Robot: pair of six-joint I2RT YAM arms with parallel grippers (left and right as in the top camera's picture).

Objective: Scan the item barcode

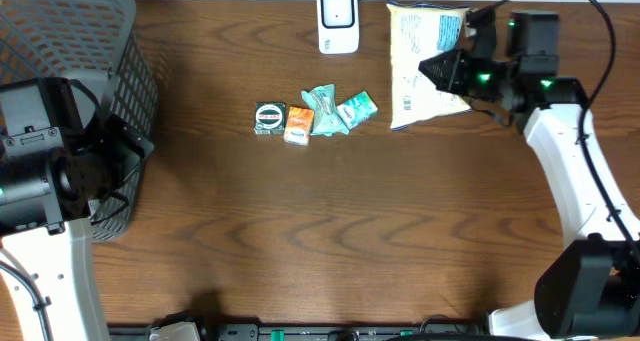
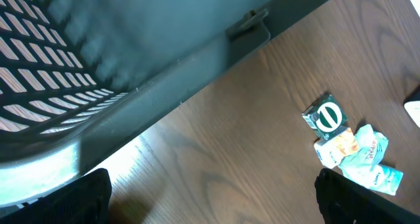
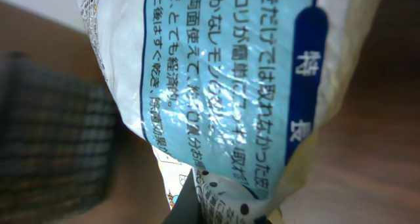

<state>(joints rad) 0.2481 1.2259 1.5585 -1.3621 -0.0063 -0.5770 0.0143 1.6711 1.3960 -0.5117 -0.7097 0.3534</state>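
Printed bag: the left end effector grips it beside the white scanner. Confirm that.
Not the left. The right end effector grips the printed bag beside the white scanner, as the overhead view shows.

Saw dark mesh basket at table's left end. Mid-table I noted green packet, orange packet and teal packets clustered in short row, well apart from basket.
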